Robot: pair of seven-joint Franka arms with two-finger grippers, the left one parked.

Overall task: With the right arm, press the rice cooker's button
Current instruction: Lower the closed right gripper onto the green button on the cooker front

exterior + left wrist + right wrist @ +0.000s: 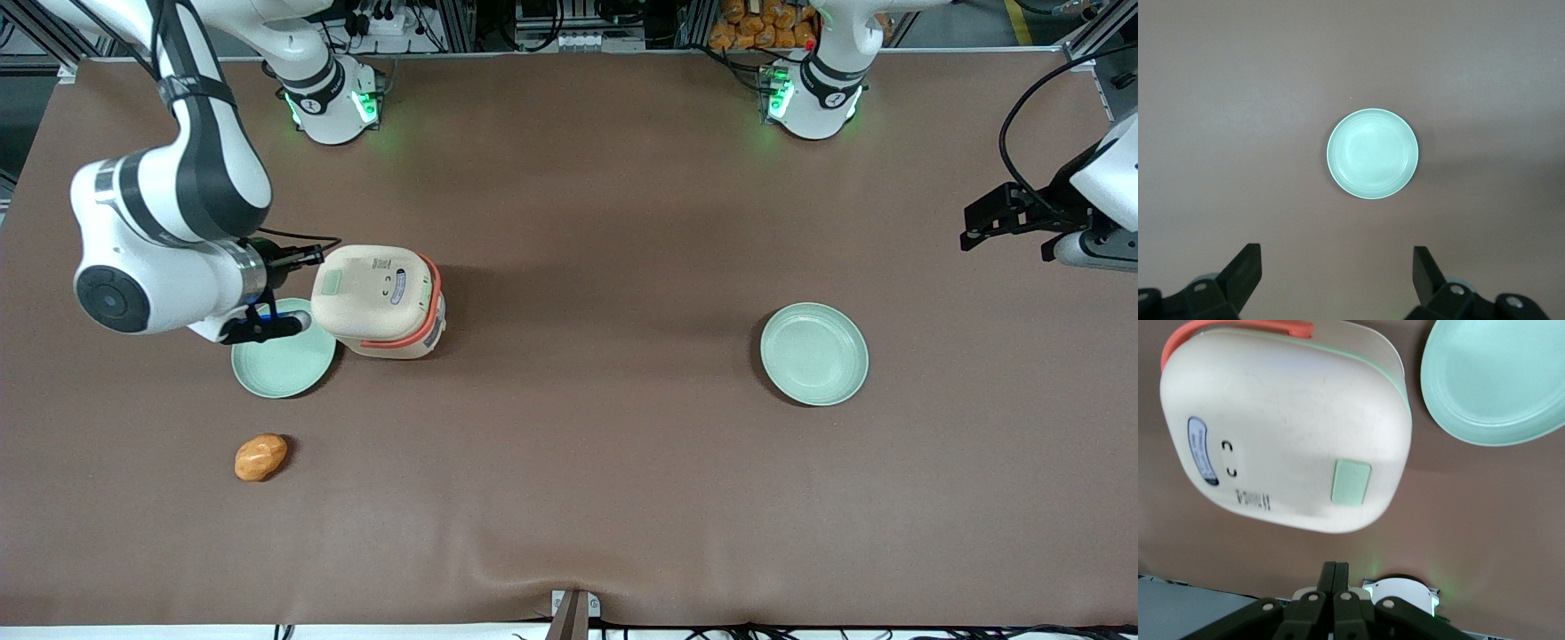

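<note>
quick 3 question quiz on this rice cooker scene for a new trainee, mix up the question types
1. True or false: the gripper is shut.
2. How many pale green plates are on the table?
3. Which item lies nearest the front camera: A) the rice cooker, B) the orange bread roll, C) the plate beside the cooker?

Key
1. True. Its fingers are together, and it sits beside the cooker, not touching the button.
2. Two: one beside the cooker, the other plate toward the parked arm's end.
3. B.
</note>
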